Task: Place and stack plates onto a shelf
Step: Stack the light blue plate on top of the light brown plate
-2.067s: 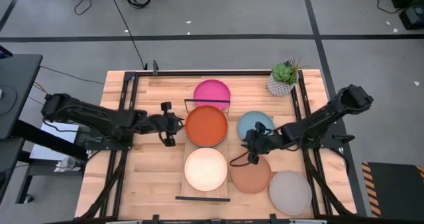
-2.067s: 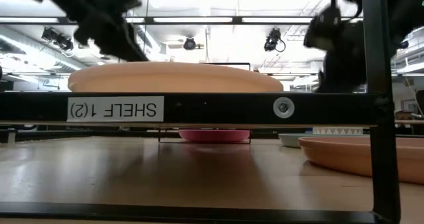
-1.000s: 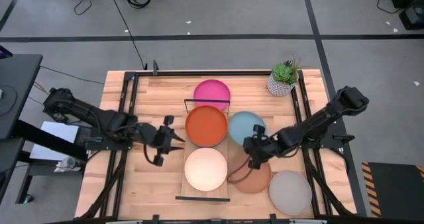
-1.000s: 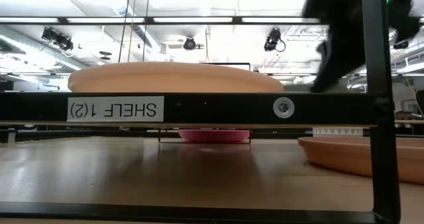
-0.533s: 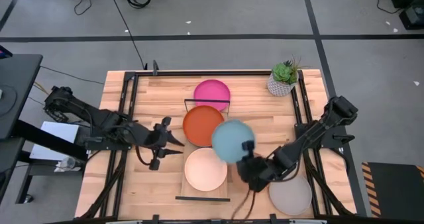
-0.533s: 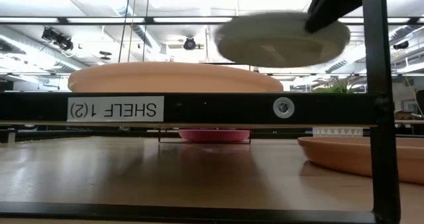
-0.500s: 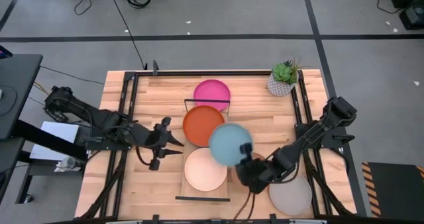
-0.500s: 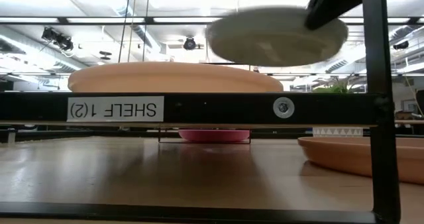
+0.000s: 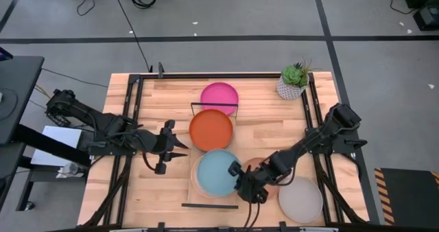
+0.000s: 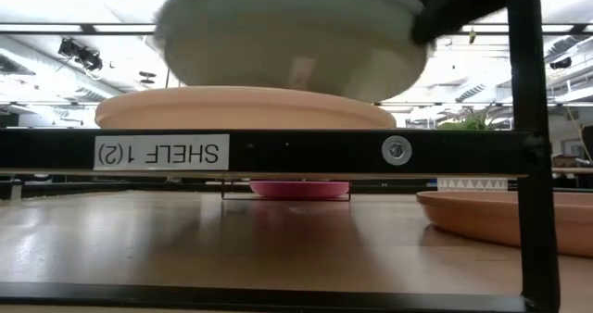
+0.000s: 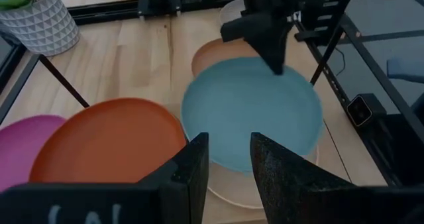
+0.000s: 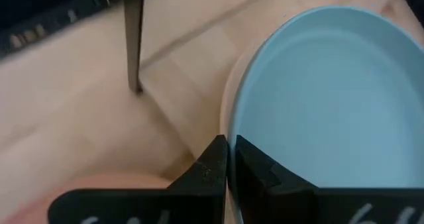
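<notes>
The light blue plate [image 9: 217,171] hangs just over the cream-pink plate [image 10: 246,109] at the near end of the shelf [image 9: 210,205]. My right gripper [image 9: 239,174] is shut on its right rim. Whether the two plates touch I cannot tell. The orange-red plate [image 9: 212,130] lies flat on the shelf's far half. The magenta plate [image 9: 219,97] rests on the table behind the far rail. My left gripper [image 9: 176,147] stands open left of the shelf, pointing at it, with nothing between its fingers. My right gripper pinches the light blue plate's rim [image 12: 233,128] between its two fingers [image 12: 213,159], on the side toward the table's right edge. The fingers come in slanting from the right and near side. The plate stays nearly level, face up, right over the cream-pink plate.
A terracotta-peach plate [image 9: 269,170] lies on the table under my right arm, and a grey plate [image 9: 300,199] sits at the near right. A potted plant [image 9: 293,81] stands at the far right. Black rails [image 10: 278,152] close the shelf's short ends.
My right gripper has lifted the light blue plate off the table right of the shelf, carried it left and toward the near edge, and lowered it over the cream-pink plate. The plate has stayed face up.
</notes>
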### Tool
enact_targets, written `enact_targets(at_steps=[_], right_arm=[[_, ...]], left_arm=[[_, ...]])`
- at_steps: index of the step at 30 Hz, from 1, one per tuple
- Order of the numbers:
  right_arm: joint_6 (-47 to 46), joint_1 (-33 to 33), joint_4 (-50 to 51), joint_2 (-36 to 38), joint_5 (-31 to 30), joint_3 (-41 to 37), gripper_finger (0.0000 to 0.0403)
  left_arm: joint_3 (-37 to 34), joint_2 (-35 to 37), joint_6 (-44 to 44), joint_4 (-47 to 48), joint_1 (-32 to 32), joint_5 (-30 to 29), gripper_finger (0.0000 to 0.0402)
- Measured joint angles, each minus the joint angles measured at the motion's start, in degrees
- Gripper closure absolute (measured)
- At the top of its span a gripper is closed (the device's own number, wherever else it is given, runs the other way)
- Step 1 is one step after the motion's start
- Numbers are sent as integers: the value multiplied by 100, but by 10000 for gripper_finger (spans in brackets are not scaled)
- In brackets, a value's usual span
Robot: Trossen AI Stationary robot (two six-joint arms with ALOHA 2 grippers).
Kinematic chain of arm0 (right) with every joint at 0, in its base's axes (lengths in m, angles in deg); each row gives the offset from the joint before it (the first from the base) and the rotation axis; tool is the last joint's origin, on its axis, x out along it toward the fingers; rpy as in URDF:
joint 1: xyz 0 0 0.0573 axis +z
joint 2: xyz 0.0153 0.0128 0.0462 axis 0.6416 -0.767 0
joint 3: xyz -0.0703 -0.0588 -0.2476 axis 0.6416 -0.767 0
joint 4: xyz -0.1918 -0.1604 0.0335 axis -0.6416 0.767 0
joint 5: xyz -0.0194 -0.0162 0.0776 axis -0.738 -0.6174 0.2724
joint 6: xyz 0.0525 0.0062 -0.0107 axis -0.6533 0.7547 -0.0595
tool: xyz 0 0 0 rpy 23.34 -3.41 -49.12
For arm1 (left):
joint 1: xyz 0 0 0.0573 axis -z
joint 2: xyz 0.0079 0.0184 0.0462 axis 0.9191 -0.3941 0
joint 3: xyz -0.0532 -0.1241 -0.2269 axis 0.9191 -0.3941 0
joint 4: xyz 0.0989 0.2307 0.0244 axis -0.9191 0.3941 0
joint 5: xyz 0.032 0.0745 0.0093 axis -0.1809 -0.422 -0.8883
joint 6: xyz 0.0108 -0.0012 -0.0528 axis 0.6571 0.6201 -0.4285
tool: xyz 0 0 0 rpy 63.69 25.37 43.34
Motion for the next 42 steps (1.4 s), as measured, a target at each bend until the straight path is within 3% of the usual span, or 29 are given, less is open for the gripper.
enact_targets(at_steps=[7,16,23,30,35,42], right_arm=[[-265,-259,-463,0,455,0,363],[-609,-130,-646,170,368,-1,288],[-2162,70,538,365,-381,-1,264],[-3390,109,1216,315,-328,-111,264],[-3714,294,1395,316,-531,-111,265],[-3869,481,1508,369,-1016,-114,265]], left_arm=[[0,0,0,41,0,0,283],[-112,-15,2,173,0,-2,283],[-181,-15,-192,360,0,30,283],[-458,-358,-387,371,101,300,283],[-1054,-766,-250,-253,247,307,283],[-1900,-1057,231,-2663,481,319,283]])
